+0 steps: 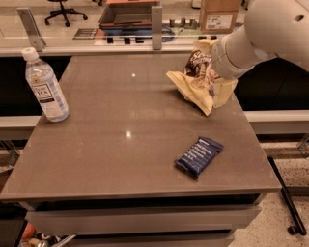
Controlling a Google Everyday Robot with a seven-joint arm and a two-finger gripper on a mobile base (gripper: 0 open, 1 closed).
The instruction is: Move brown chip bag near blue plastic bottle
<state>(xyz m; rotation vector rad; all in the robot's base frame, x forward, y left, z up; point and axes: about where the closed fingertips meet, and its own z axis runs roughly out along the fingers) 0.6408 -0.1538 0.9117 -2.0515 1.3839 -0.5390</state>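
Observation:
The brown chip bag (195, 83), crinkled, dark brown and cream-yellow, is at the table's far right, tilted with its cream end pointing left. My gripper (210, 76) is at the bag's right side, mostly hidden behind the white wrist and the bag. The blue plastic bottle (45, 87), clear bluish with a white cap and label, stands upright at the table's far left edge, well apart from the bag.
A small dark blue wrapped bar (199, 156) lies on the grey-brown table (111, 144) at the front right. Behind the table is a counter with a dark tray (129, 14), a cardboard box (219, 14) and a metal post (156, 21).

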